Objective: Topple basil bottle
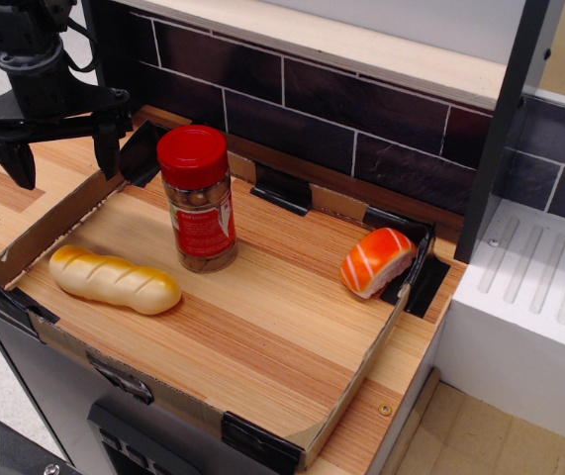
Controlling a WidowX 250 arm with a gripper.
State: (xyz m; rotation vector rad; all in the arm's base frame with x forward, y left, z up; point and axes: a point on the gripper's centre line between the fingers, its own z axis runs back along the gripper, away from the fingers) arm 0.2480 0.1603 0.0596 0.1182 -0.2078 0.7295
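Basil bottle (pixel 198 201) upright, red cap on top, standing in rear-left part of wooden tabletop (pixel 262 317) w/ low cardboard rim. Just front-left: 1 yellow bread loaf (pixel 114 279), lying flat, near but not touching. Well apart to right: 1 salmon sushi (pixel 377 261), against rim by black tape. Dark tiled wall behind, white ridged block far right. Count: 1 bottle, 1 loaf, 1 sushi. Pincer (pixel 56 146) up-left of bottle, over rim corner, fingers spread wide, gripping nothing; clear gap btw it & bottle.

Bright, even light, soft shadows, sharp focus, faint glare on the red cap (pixel 192 154).
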